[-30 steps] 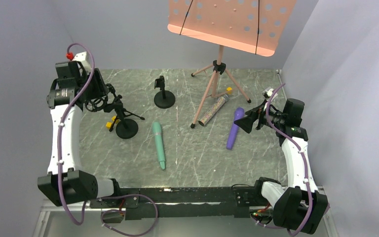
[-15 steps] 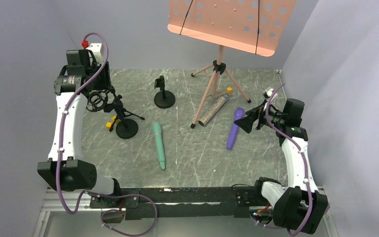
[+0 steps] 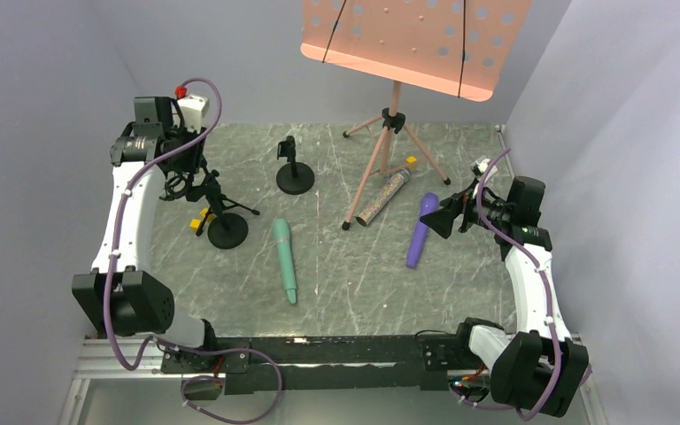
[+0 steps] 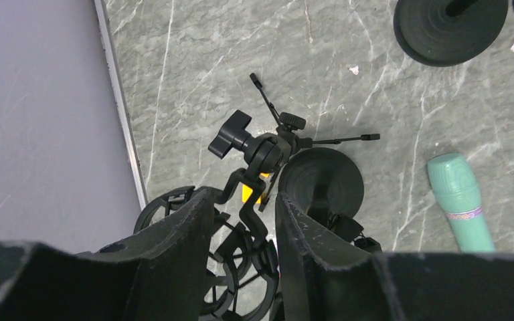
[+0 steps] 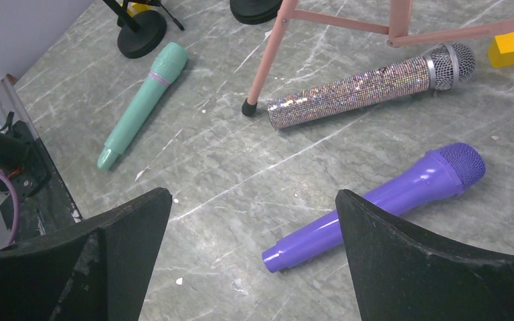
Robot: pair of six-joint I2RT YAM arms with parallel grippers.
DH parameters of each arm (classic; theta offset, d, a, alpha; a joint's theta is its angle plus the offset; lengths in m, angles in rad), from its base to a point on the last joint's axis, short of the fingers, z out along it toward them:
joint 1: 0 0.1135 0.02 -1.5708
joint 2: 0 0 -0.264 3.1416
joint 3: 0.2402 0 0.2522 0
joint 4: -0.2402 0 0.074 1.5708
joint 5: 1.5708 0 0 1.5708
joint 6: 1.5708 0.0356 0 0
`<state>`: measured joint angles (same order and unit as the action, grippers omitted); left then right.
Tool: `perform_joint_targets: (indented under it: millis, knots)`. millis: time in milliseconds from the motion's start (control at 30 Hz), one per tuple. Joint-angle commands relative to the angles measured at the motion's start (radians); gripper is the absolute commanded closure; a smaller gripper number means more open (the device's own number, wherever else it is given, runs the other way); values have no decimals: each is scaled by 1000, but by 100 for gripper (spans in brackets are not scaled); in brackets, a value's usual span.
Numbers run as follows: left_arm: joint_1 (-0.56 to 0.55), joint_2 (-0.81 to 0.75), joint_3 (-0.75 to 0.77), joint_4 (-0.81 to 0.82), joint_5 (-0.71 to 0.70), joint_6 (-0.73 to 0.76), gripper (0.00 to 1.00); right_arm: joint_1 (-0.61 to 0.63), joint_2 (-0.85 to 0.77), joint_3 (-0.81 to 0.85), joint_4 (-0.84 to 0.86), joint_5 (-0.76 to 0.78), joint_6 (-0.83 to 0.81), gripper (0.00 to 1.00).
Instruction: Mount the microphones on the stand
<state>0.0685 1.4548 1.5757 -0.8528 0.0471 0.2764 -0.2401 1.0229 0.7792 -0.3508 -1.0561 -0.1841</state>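
The mint green microphone (image 3: 284,259) lies on the table mid-left; it also shows in the left wrist view (image 4: 460,200). The glittery microphone (image 3: 382,197) lies by the pink tripod's leg. The purple microphone (image 3: 421,228) lies to its right. A black stand with tripod legs carries a shock mount (image 3: 177,181). My left gripper (image 3: 181,168) is over that mount, its jaws narrow around the mount's cradle (image 4: 261,231). My right gripper (image 3: 440,217) is wide open and empty, well above the table beside the purple microphone (image 5: 381,200).
A second black stand (image 3: 295,175) with a clip stands at the back middle. A pink music stand (image 3: 390,142) on a tripod stands at the back right. Small yellow blocks lie by the tripod (image 3: 412,162) and by the left stand (image 3: 197,223). Grey walls close both sides.
My left arm has swung its wrist up and to the right while its fingers stayed at the shock mount. The right arm and the three microphones have not moved.
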Motion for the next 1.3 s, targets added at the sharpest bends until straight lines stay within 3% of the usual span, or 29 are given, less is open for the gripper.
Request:
perform_joint_targets:
  millis: [0, 367, 700, 967, 1267]
  knots:
    - [-4, 44, 42, 18, 11, 56, 55, 4, 10, 34, 25, -5, -16, 0]
    - [-5, 67, 30, 32, 18, 75, 57, 4, 24, 32, 29, -1, -14, 0]
    - [-4, 91, 50, 39, -44, 61, 70, 4, 24, 34, 26, 7, -17, 0]
    - [-4, 84, 22, 74, -44, 47, 60, 4, 25, 37, 23, 11, -20, 0]
    - [-4, 101, 32, 80, -80, 33, 64, 5, 26, 38, 22, 16, -23, 0]
